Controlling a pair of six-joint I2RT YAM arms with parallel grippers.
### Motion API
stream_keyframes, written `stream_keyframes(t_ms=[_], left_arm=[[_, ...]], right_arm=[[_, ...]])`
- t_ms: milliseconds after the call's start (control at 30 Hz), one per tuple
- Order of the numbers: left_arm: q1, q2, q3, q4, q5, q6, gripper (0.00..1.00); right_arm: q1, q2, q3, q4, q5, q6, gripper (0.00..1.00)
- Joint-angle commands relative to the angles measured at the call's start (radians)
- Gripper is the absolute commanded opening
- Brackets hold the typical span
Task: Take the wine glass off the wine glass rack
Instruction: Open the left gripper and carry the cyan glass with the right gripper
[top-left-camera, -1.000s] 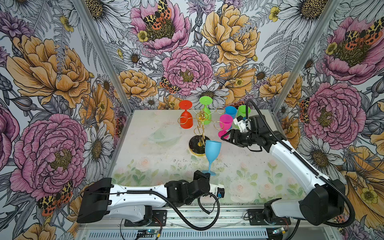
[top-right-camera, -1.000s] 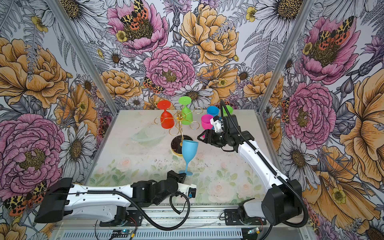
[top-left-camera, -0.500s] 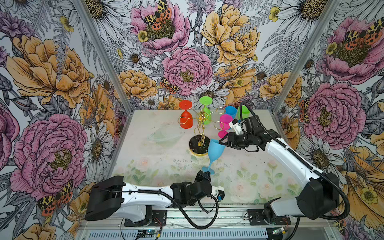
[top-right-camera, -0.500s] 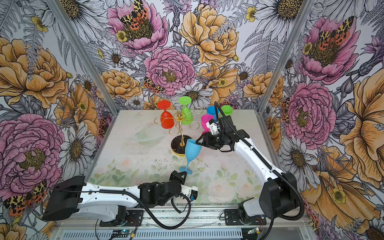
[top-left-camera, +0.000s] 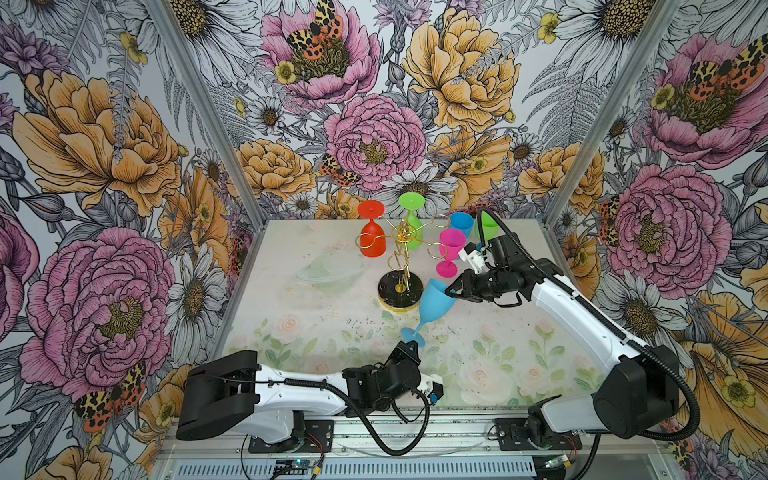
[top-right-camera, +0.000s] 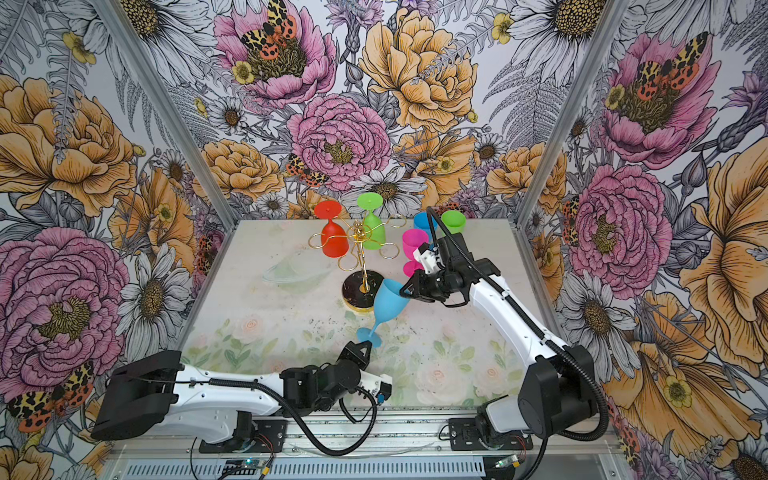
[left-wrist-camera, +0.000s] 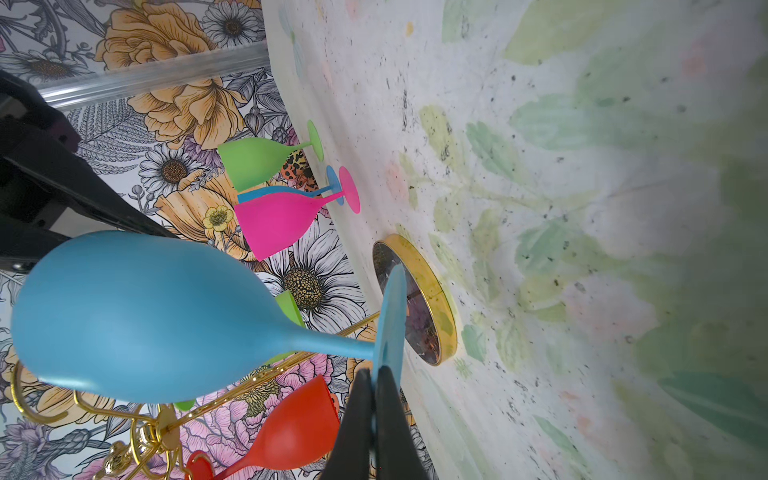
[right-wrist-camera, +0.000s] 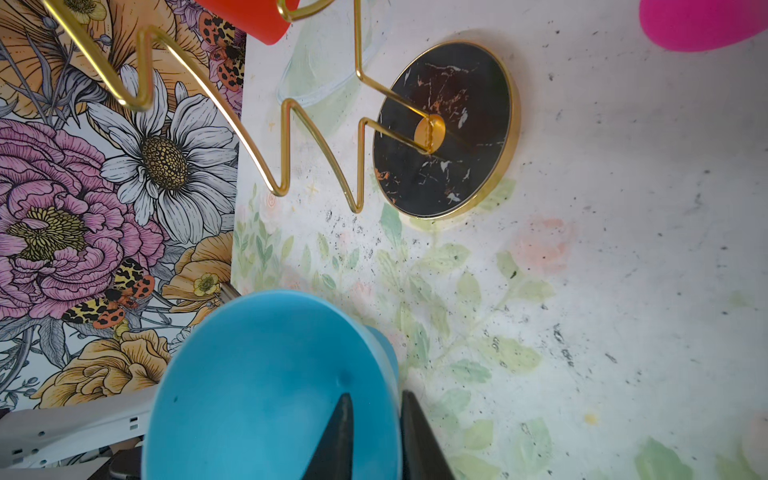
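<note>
— Since a second ago, the right gripper (top-left-camera: 451, 291) has come forward from beside the pink glass (top-left-camera: 452, 245) to the blue glass (top-left-camera: 432, 303), and its jaws have narrowed. What do they hold?

— Nothing yet; they are closing on the bowl's rim. The right wrist view shows one of the fingers (right-wrist-camera: 338, 440) inside the bowl and the other outside, with the wall between them.

— And the left gripper (top-left-camera: 409, 347)?

— Its jaws are closed on the edge of the blue glass's foot, seen clearly in the left wrist view. So only the left arm holds the glass yet.

— Where is that glass?

— It is off the rack (top-left-camera: 392, 293), just in front of the rack's black base. It tilts, with the bowl leaning toward the right arm. The foot is clear of the table (top-left-camera: 311, 324).

— What does the rack carry?

— Two glasses hang bowl-down from its gold hooks: a red glass (top-left-camera: 372, 243) on the left and a green glass (top-left-camera: 412, 201) behind the post.

— And the rest?

— The pink glass stands upright on the table, right of the rack. A second blue glass (top-left-camera: 461, 220) and a second green glass (top-left-camera: 488, 226) stand behind it, near the back wall.
</note>
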Motion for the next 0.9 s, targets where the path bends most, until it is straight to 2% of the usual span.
stream_keyframes(t_ms=[0,300,500,700,867], left_arm=[[0.014,-0.001,-0.027,0.147,-0.045,0.082,0.0],[0.017,-0.004,-0.056,0.173,-0.051,0.11,0.02],[0.015,-0.004,-0.072,0.172,-0.055,0.081,0.2],[-0.009,-0.007,-0.083,0.173,-0.07,-0.01,0.33],[-0.045,-0.024,-0.06,0.172,-0.13,-0.181,0.42]], right_arm=[[0.001,0.013,0.031,-0.029,-0.03,-0.028,0.16],[0.001,0.017,0.035,-0.036,-0.044,-0.028,0.03],[-0.001,0.015,0.042,-0.037,-0.025,-0.041,0.0],[-0.006,0.01,0.058,-0.039,0.029,-0.042,0.0],[-0.023,-0.008,0.075,-0.039,0.14,-0.046,0.0]])
